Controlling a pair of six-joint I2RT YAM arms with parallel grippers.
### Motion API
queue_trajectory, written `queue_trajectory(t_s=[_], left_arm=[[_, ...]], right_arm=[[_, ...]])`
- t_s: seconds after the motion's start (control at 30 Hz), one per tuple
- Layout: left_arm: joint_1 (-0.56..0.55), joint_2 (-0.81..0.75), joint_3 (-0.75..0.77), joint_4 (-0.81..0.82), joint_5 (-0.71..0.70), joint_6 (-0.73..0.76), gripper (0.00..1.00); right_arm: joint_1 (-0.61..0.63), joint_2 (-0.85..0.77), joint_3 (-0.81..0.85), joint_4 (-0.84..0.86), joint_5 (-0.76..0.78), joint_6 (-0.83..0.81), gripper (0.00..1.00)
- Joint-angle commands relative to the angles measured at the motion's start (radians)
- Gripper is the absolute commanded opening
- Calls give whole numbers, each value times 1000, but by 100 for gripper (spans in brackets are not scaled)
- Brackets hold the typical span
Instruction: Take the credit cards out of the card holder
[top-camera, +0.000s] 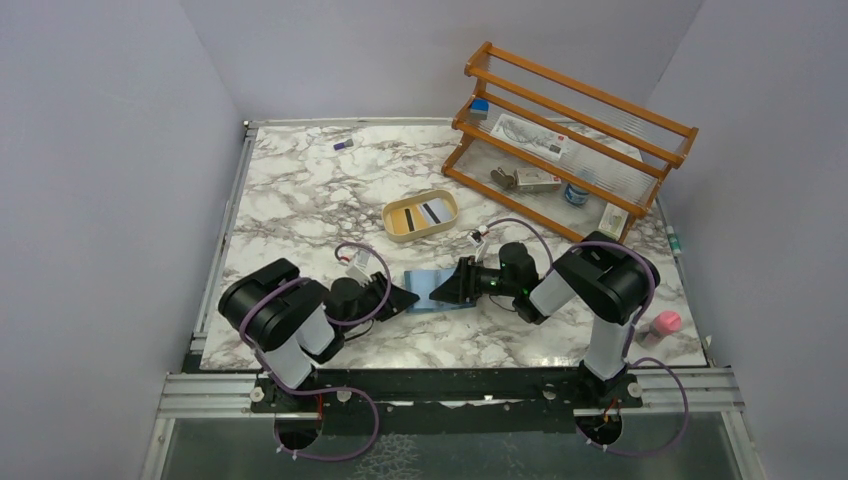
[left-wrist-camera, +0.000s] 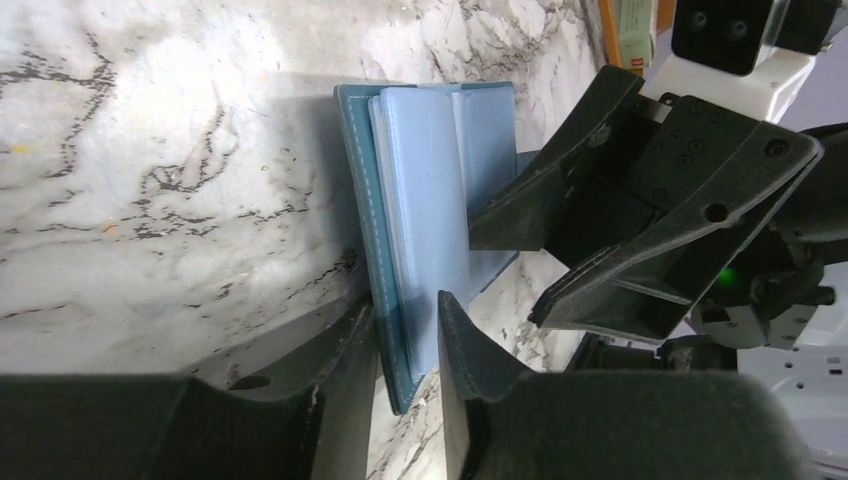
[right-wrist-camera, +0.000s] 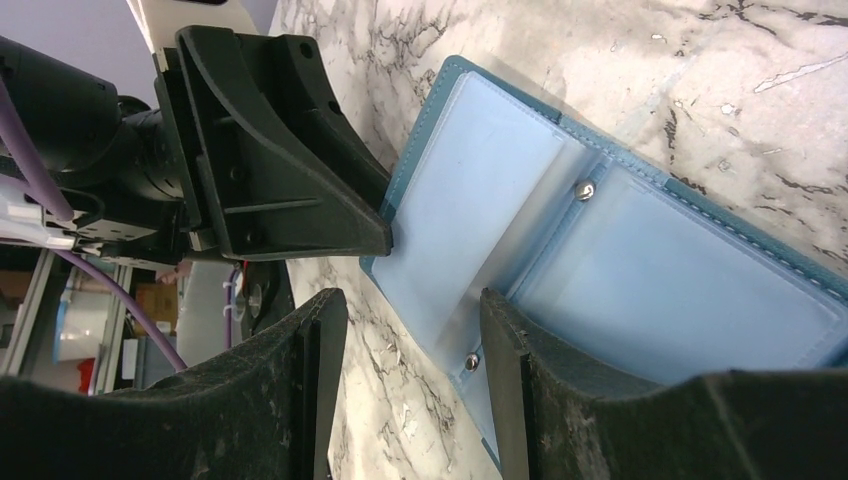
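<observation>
The teal card holder (top-camera: 432, 279) lies open on the marble between my two grippers, its light-blue sleeves (right-wrist-camera: 620, 270) facing up with no card showing in them. My left gripper (left-wrist-camera: 407, 305) straddles the card holder's (left-wrist-camera: 430, 190) left edge. One finger touches the teal cover and a narrow gap shows at the other, so it is open. My right gripper (right-wrist-camera: 413, 300) is open; one finger rests on the sleeves near the spine, the other hangs over bare marble. Credit cards (top-camera: 420, 213), one yellow and one with a dark stripe, lie in the tan oval tray (top-camera: 447, 203).
A wooden rack (top-camera: 570, 140) holding small boxes and packets stands at the back right. A pink object (top-camera: 665, 323) sits at the right edge of the table. A small purple item (top-camera: 343, 145) lies at the back left. The two grippers' tips (top-camera: 424, 296) nearly meet.
</observation>
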Motion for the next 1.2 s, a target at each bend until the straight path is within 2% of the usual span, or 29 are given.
queue_trajectory(t_s=[0.0, 0.17, 0.3, 0.57, 0.8, 0.87, 0.9, 1.07, 1.17], left_arm=[[-4, 63, -37, 99, -15, -19, 26], [-2, 164, -75, 264, -13, -53, 25], [6, 233, -95, 377, -8, -66, 31], [31, 265, -129, 450, -15, -61, 31], [52, 270, -151, 502, -11, -59, 18], [55, 264, -152, 505, -4, -58, 8], [55, 262, -151, 505, 0, -58, 1], [56, 220, -103, 449, 30, -55, 0], [53, 112, -36, 278, 47, -28, 0]], right_arm=[[9, 37, -14, 6, -24, -5, 57], [9, 35, -17, 3, -28, -10, 57], [10, 36, -18, 0, -31, -14, 57], [10, 45, -13, -2, -35, -17, 57], [10, 53, -16, 5, -37, -14, 57], [9, 59, -16, 10, -38, -13, 57], [9, 61, -16, 15, -40, -11, 57], [9, 58, -20, 24, -37, -5, 57], [9, 27, -22, -5, -25, -13, 59]])
